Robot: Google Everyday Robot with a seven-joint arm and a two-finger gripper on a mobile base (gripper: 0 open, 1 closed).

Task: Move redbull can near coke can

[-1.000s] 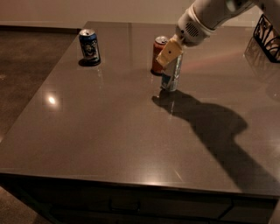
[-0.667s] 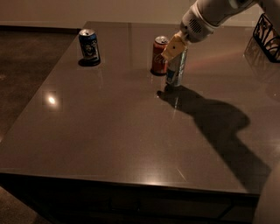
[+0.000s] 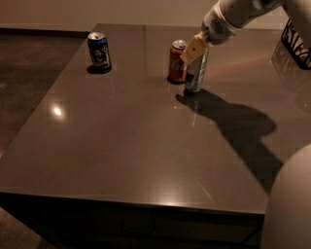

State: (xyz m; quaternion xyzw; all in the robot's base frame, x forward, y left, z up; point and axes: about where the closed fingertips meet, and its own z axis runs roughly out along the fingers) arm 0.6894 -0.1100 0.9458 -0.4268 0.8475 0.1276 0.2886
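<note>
We see a broad dark desk (image 3: 136, 146) filling most of the view, its glossy top catching a small spot of light (image 3: 57, 111) toward 9 o'clock. A pale rounded part of the robot (image 3: 289, 204) bulges in at 5 o'clock, and the white arm (image 3: 233, 14) reaches down from 1 o'clock, slanting toward the middle of the far edge. Its shadow (image 3: 233, 121) spreads over the desk toward 4 o'clock from the cans. A black wire rack (image 3: 296, 46) sits at the 2 o'clock edge, well apart from the cans. A dark blue can (image 3: 99, 51) stands upright at 11 o'clock, far off to the side of the other two, with nothing between them. The coke can (image 3: 177, 61) stands upright near 1 o'clock. The redbull can (image 3: 195, 75) stands just beside it, at about its 4 o'clock; we cannot tell whether the two touch. Its long axis runs vertical, top up, base on the desk. The hand (image 3: 195, 47) comes in from above at a tilt and is opening to let go of the redbull can at its upper part, a tan pad (image 3: 193, 48) lying across the top of the can.
</note>
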